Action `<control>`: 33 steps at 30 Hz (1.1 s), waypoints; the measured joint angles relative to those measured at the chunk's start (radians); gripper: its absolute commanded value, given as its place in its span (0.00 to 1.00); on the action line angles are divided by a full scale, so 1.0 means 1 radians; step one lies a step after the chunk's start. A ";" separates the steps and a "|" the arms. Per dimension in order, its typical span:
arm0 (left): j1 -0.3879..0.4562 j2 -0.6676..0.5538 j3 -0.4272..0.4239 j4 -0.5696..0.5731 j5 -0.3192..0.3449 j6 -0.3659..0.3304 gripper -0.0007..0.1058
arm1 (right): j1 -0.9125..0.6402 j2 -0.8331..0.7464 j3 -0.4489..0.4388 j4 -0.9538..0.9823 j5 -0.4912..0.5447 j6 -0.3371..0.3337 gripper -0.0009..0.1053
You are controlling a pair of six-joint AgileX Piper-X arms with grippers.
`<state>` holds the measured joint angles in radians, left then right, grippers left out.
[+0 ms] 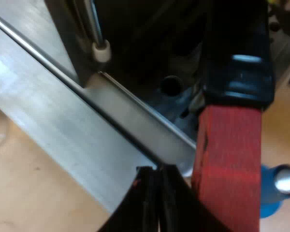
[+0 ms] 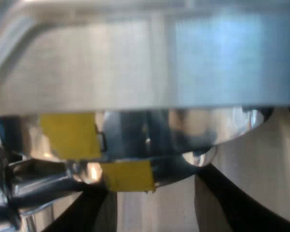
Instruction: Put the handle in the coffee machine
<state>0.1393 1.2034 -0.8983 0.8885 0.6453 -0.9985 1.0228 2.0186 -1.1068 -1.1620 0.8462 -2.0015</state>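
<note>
Pale wooden table (image 1: 34,193) under a brushed-steel espresso machine (image 1: 63,125), front and tray edge seen close up. Up at the underside of the machine's front, the metal holder (image 2: 179,166), its dark handle (image 1: 237,63) sticking out, red end (image 1: 229,159) nearest. Locked in or merely raised: cannot tell. Probably heavy for its bulk, fully rigid, polished head slippery. Best taken by the handle, where the red end looks matte and less slick. Just beside the red end, left gripper (image 1: 158,193) pinched fully closed on nothing. Under the holder's head, right gripper (image 2: 152,203), grip impossible to tell. Near the handle, blue tamper (image 1: 275,188) on the table. Two yellow tape patches (image 2: 70,135), both blank. No brand or writing readable anywhere.
</note>
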 measured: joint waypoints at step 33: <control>-0.128 0.000 0.000 0.108 0.098 -0.143 0.01 | 0.000 0.000 0.000 0.000 0.012 -0.029 0.38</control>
<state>0.0115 1.2034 -0.8983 0.9964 0.7436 -1.1417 1.0228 2.0186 -1.1068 -1.1620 0.8585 -2.0306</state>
